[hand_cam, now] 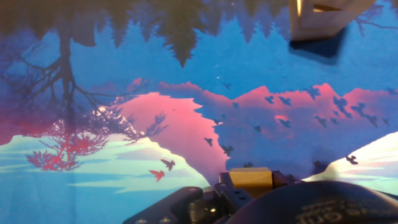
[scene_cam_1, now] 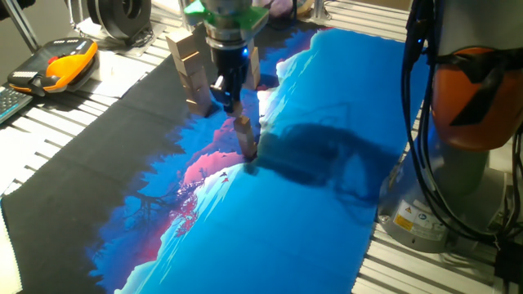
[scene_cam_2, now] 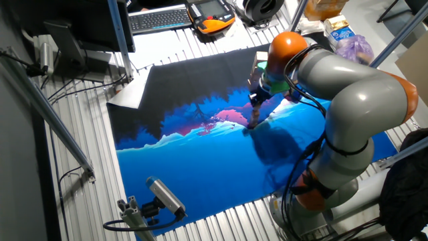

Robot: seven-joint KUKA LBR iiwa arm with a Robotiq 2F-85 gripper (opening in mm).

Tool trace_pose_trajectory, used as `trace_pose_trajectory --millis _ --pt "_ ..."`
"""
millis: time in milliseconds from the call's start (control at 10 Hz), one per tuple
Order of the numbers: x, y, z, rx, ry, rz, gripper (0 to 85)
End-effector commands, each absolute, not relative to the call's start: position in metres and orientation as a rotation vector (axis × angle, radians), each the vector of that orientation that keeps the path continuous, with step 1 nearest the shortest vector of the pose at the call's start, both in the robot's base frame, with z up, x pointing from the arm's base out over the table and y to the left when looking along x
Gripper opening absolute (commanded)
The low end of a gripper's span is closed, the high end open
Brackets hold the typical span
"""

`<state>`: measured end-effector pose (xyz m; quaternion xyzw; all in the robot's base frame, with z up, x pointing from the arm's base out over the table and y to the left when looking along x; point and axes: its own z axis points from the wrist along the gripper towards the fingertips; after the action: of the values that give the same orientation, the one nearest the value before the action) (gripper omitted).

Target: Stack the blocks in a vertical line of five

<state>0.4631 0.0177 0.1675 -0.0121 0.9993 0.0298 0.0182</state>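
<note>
A thin column of several small tan blocks (scene_cam_1: 246,140) stands on the blue and pink mat (scene_cam_1: 327,204), and also shows in the other fixed view (scene_cam_2: 253,119). My gripper (scene_cam_1: 232,101) hangs straight over the column, its fingers down at the column's top. In the hand view the next block (hand_cam: 250,180) for the column sits tight between the dark fingertips (hand_cam: 217,190) at the bottom edge. The gripper (scene_cam_2: 257,102) looks shut on that next block. The blocks below it are hidden in the hand view.
Tall towers of larger pale wooden blocks (scene_cam_1: 186,65) stand just behind the column, one showing in the hand view (hand_cam: 317,18). The arm's base (scene_cam_1: 458,163) is at the right. A teach pendant (scene_cam_1: 57,65) lies off the mat at the left.
</note>
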Motion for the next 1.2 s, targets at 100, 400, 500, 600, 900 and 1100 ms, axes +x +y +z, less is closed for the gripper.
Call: trace_pose_trajectory --millis 100,400,500,600,900,1100 --pt "0.464 0.017 0.169 -0.038 3.114 0.1 0.0" --pt "0.464 0.017 0.169 0.032 3.157 0.109 0.0" --pt "0.464 0.017 0.169 0.052 3.151 0.089 0.0" --pt "0.464 0.017 0.169 0.052 3.147 0.089 0.0" --pt "0.448 0.016 0.174 0.03 3.145 0.065 0.0" --pt "0.444 0.016 0.172 0.033 3.145 0.072 0.0"
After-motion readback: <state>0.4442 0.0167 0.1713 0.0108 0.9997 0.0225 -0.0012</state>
